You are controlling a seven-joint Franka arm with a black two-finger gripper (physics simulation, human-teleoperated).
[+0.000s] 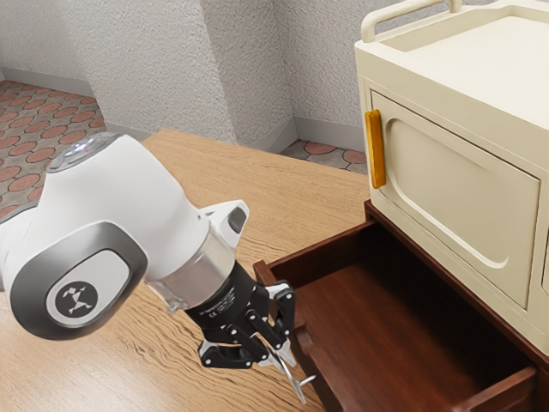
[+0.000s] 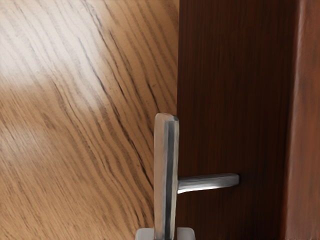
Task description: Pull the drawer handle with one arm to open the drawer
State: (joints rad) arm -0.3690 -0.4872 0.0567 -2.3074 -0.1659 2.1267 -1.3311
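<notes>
Pincer (image 1: 276, 359) closed on the drawer handle (image 1: 297, 390), one fingertip either side of the bar. In the wrist view the bar runs out from between the fingertips (image 2: 186, 234), with a short metal post (image 2: 210, 182) joining it to the dark brown drawer front (image 2: 230, 100).

Drawer (image 1: 386, 318) is open: pulled well out of the dark wooden base (image 1: 463, 288), inside floor exposed. Drawer front is just beside the pincer, box runs away from it toward the exterior view's right. Near side wall comes out at the exterior view's bottom right.

Arm (image 1: 137, 197) comes in from the exterior view's left, hand angled down, pincer at the outer side of the drawer front.

Cream cabinet (image 1: 446, 94) sits on the base, above and well apart from the pincer, past the open drawer. Its door (image 1: 463, 189) is shut, upright yellow handle (image 1: 375, 150) on it, rail (image 1: 412, 10) on top. Wood table (image 1: 197, 163) under pincer and drawer. Textured wall (image 1: 154, 60) and red tiled floor (image 1: 34, 129) beyond the table, far from the pincer.
</notes>
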